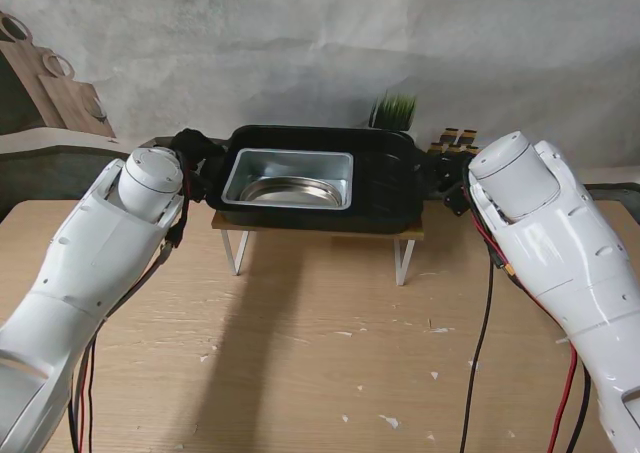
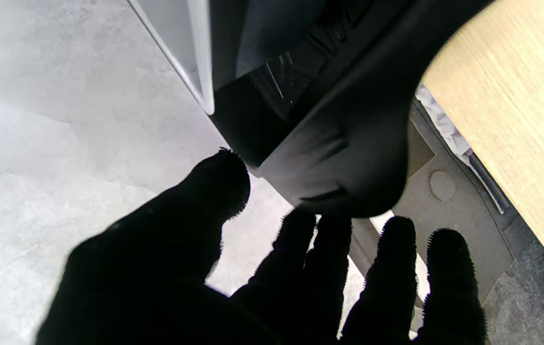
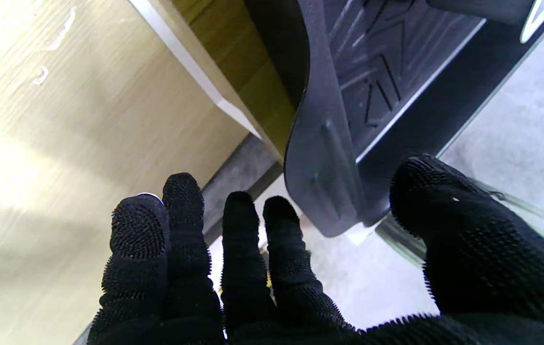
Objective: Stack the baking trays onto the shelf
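Observation:
A black baking tray [image 1: 390, 183] lies on the small wooden shelf [image 1: 315, 231] with white legs. Inside it sits a silver tray [image 1: 290, 178] holding a shallow oval metal dish. My left hand [image 1: 195, 158] is at the tray's left end. There its thumb tip rests by the black tray's [image 2: 329, 143] corner, and its fingers [image 2: 391, 258] are spread under the handle lip. My right hand [image 1: 450, 178] is at the right end. The tray's handle [image 3: 329, 182] lies between the spread fingers [image 3: 238, 230] and thumb with gaps, so the hand [image 3: 277, 287] is open.
A green plant [image 1: 395, 111] and small wooden pieces [image 1: 455, 138] stand behind the shelf. A wooden rack [image 1: 50, 83] is at the far left. Cables [image 1: 480, 353] hang along my right arm over the table [image 1: 320, 353], which has scattered white crumbs.

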`<action>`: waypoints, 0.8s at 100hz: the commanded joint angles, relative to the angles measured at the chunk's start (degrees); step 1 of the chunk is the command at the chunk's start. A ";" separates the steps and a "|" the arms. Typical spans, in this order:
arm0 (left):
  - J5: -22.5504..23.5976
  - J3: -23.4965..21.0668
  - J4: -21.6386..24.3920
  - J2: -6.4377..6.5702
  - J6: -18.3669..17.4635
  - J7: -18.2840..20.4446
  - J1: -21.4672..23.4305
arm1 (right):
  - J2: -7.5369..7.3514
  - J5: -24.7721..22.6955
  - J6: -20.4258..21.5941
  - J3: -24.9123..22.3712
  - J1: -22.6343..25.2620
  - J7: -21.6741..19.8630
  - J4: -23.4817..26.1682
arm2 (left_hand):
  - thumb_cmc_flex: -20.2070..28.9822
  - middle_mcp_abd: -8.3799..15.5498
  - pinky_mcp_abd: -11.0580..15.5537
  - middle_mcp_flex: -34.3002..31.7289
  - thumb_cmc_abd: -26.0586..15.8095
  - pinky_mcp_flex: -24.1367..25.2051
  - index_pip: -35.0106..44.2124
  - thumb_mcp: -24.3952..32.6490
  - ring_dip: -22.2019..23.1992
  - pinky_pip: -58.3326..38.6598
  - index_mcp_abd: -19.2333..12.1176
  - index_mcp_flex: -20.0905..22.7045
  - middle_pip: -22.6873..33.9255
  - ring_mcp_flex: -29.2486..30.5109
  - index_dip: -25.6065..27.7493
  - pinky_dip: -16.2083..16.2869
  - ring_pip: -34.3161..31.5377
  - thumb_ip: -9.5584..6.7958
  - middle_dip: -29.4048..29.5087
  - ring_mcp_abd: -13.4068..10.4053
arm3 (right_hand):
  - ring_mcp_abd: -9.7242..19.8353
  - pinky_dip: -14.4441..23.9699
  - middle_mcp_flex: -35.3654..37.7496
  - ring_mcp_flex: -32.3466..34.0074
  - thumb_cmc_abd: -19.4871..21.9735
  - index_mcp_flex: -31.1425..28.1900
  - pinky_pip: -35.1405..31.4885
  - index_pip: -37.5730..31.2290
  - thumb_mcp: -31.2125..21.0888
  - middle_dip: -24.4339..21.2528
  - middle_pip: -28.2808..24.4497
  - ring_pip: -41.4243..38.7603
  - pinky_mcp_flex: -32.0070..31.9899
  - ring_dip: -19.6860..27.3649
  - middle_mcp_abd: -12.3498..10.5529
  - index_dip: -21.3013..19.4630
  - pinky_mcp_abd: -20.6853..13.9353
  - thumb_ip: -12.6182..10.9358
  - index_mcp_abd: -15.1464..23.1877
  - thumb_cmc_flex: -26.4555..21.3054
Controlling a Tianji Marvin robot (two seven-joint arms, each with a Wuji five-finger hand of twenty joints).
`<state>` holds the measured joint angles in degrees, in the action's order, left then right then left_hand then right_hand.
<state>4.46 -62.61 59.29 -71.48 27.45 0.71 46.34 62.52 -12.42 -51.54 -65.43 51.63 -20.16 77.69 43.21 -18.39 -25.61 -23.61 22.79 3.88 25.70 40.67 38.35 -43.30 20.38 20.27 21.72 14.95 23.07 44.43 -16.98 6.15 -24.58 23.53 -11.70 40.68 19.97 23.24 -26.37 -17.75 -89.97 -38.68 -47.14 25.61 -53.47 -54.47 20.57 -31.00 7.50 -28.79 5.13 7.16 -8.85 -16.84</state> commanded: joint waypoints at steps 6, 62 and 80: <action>0.50 -1.22 1.31 0.22 -0.60 1.08 0.08 | -0.53 -1.21 -1.07 -1.53 1.95 -0.32 2.07 | -2.60 3.70 2.06 2.50 -1.49 0.88 0.39 -1.32 -0.38 4.20 -3.40 0.61 -1.82 -1.74 -0.52 1.37 2.63 -1.64 1.19 -1.81 | -0.02 1.91 -1.43 -1.74 1.74 1.30 0.47 -0.56 1.94 -0.52 -0.56 0.00 -1.05 -0.43 -1.31 0.04 -3.16 -3.50 1.78 1.94; 5.35 -10.93 17.16 4.37 -0.48 5.06 11.47 | -2.08 -7.40 -1.16 -11.73 16.93 0.76 17.70 | -3.73 4.67 7.39 7.31 -8.30 2.43 -11.51 -9.56 -6.24 31.17 -5.91 2.13 -7.53 -8.92 -6.99 5.04 12.12 -2.18 5.74 -7.43 | 1.89 -4.29 -3.99 -5.69 3.15 3.00 22.02 3.12 2.70 -3.95 6.91 14.48 -9.36 6.71 -1.60 3.55 3.88 -3.99 2.52 0.89; 6.34 -15.79 28.11 5.75 -1.00 6.70 20.24 | -1.47 -8.35 0.85 -14.31 24.89 2.95 26.00 | -3.39 4.72 7.78 7.53 -8.32 3.43 -12.67 -10.18 -7.07 32.43 -6.01 2.94 -8.12 -9.90 -7.34 3.91 12.47 -2.50 5.96 -7.66 | 2.15 -4.86 -4.23 -6.25 3.67 3.24 24.03 3.31 2.11 -4.23 7.75 15.78 -10.14 7.33 -1.83 4.14 4.35 -4.21 2.91 -0.03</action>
<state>11.16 -77.75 85.45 -66.39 26.63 6.70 64.23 60.24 -21.00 -51.31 -79.82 73.90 -17.08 101.55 40.49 -15.48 -19.85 -17.27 16.51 6.17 14.22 31.44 32.04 -12.64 16.03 21.68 14.65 7.06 16.39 48.69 -5.32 4.72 -19.13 17.42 -11.12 36.40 17.00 19.14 -24.34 -15.72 -66.82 -35.93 -45.43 21.87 -46.65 -39.30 11.21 -24.34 7.46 -25.44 8.81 5.95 -8.25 -16.79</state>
